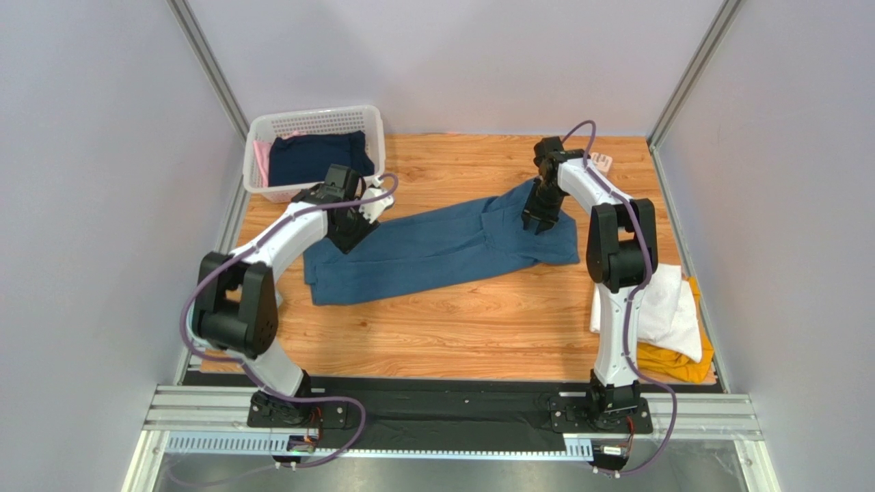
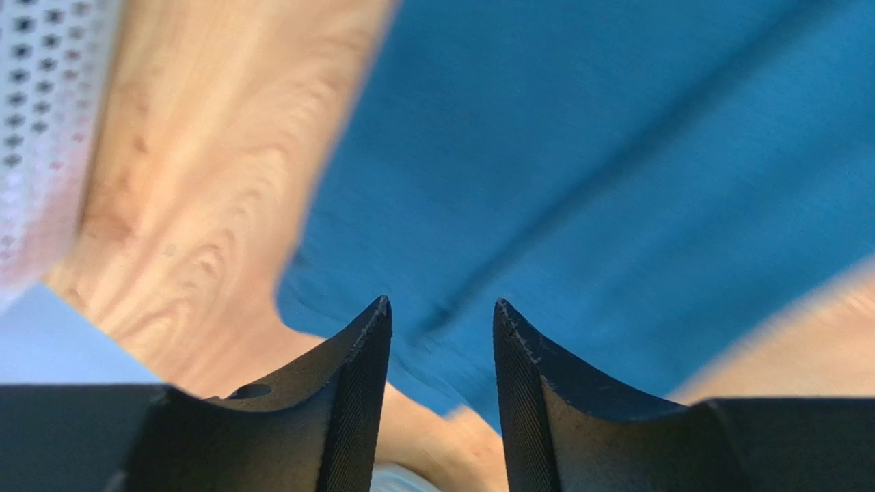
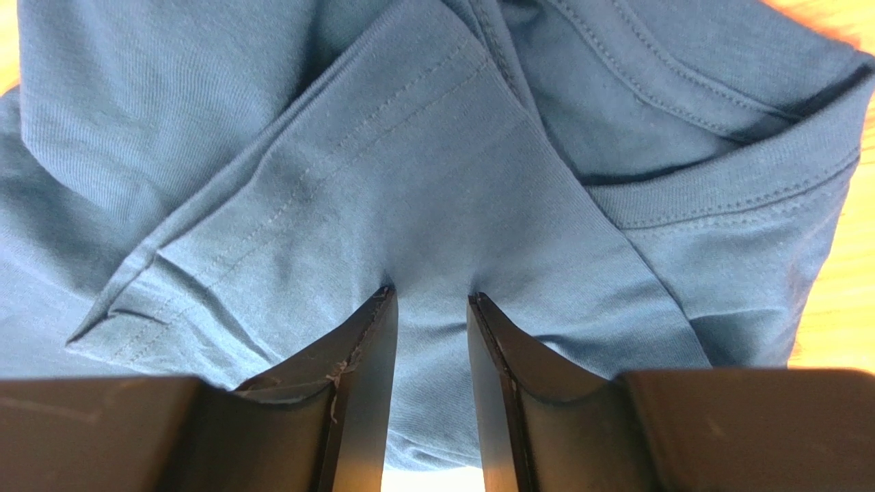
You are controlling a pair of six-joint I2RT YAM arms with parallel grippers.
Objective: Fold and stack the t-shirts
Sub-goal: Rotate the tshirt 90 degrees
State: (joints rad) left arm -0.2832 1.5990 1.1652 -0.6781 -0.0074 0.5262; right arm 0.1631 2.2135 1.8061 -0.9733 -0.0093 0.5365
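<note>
A large teal-blue t-shirt (image 1: 431, 251) lies folded into a long band across the middle of the wooden table. My right gripper (image 1: 539, 217) is down on its right end by the collar. In the right wrist view that gripper (image 3: 431, 297) is closing on a bunch of the shirt's cloth (image 3: 411, 164), which puckers at the tips, beside a sleeve hem. My left gripper (image 1: 351, 234) hovers at the shirt's upper left end. Its jaws (image 2: 442, 304) stand open and empty over the shirt's edge (image 2: 616, 154). A folded white t-shirt (image 1: 668, 302) lies on a mustard-yellow one (image 1: 673, 361) at the right edge.
A white lattice basket (image 1: 308, 125) stands at the back left, holding a dark navy garment (image 1: 318, 156) and something pink (image 1: 263, 162). Its wall (image 2: 41, 103) shows in the left wrist view. A small pale item (image 1: 380, 200) lies by the right gripper. Grey walls close in both sides.
</note>
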